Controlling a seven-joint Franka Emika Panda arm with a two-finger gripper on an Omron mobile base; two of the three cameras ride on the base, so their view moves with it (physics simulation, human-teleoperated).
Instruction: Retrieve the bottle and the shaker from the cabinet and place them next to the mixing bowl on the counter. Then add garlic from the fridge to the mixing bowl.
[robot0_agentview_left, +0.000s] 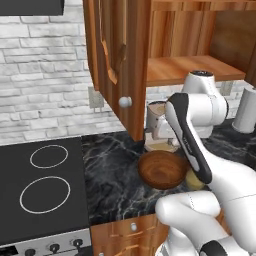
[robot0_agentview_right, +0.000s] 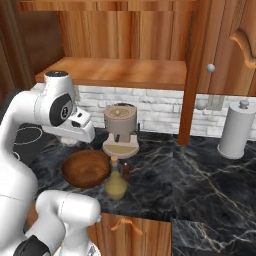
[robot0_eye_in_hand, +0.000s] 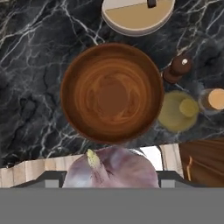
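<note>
Hand view: end effector (robot0_eye_in_hand: 111, 177) grips garlic (robot0_eye_in_hand: 111, 168); mixing bowl (robot0_eye_in_hand: 112, 92) sits directly beneath.

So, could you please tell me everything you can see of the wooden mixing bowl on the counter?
The mixing bowl is round, of dark reddish-brown wood with a swirling grain and a smooth rim. It sits upright and empty on the black marble counter, near the front edge. Beside it stand a yellowish bottle and a small dark shaker, close to its rim; a beige-based appliance stands behind it. In the hand view the end effector holds a purplish garlic bulb above its near rim.
</note>
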